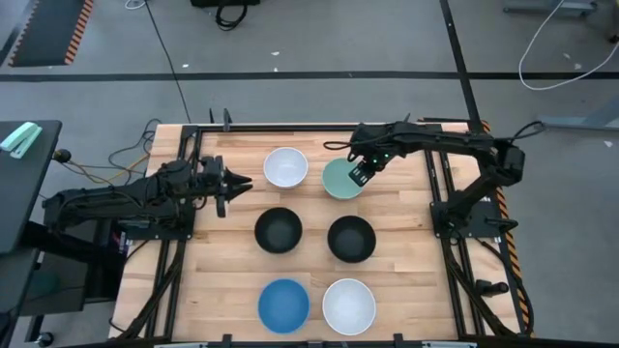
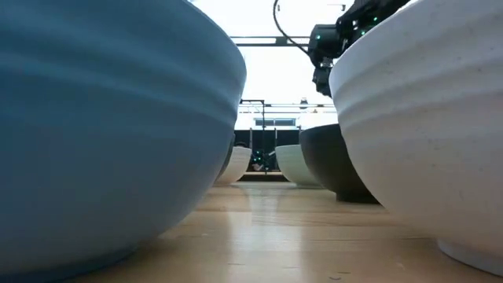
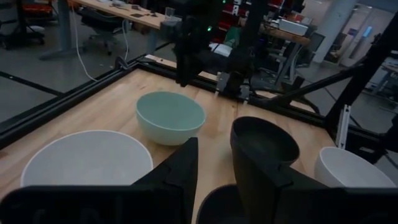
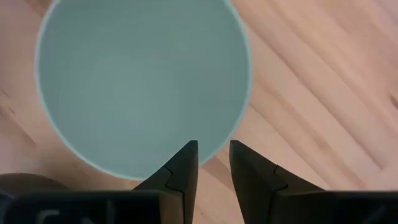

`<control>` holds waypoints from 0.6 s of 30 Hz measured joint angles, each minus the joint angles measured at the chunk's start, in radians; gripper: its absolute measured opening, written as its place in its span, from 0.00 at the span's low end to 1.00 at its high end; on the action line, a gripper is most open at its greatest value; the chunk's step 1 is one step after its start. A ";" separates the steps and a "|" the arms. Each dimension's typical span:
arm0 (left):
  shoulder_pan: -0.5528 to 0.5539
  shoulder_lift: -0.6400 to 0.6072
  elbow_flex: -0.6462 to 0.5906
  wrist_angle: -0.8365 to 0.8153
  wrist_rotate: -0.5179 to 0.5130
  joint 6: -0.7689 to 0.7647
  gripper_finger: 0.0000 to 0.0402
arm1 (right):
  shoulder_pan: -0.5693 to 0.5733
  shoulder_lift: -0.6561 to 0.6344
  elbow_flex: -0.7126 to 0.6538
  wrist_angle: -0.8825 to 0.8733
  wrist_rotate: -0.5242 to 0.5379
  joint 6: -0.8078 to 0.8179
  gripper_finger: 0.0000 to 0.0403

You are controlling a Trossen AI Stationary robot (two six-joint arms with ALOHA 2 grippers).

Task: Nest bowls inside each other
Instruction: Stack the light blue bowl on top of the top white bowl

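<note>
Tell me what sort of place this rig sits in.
Probably a robotics lab or workshop: a wooden table in a black metal frame stands on a grey concrete floor with loose cables, and desks with equipment and an office chair fill the room behind.

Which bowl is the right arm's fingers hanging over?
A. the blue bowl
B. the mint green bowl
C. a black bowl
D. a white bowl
B: in the high view the right gripper sits over the mint green bowl, and its wrist view looks straight down into that bowl.
</note>
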 joint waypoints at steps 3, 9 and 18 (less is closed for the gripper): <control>-0.005 0.000 0.000 0.000 0.000 0.000 0.27 | -0.003 0.036 0.000 0.017 0.000 -0.009 0.25; -0.007 0.000 0.000 -0.003 0.000 0.000 0.27 | -0.034 0.094 0.000 0.037 0.001 -0.014 0.25; -0.007 0.000 0.000 -0.005 0.000 0.000 0.27 | -0.073 0.116 -0.001 0.051 0.002 -0.037 0.25</control>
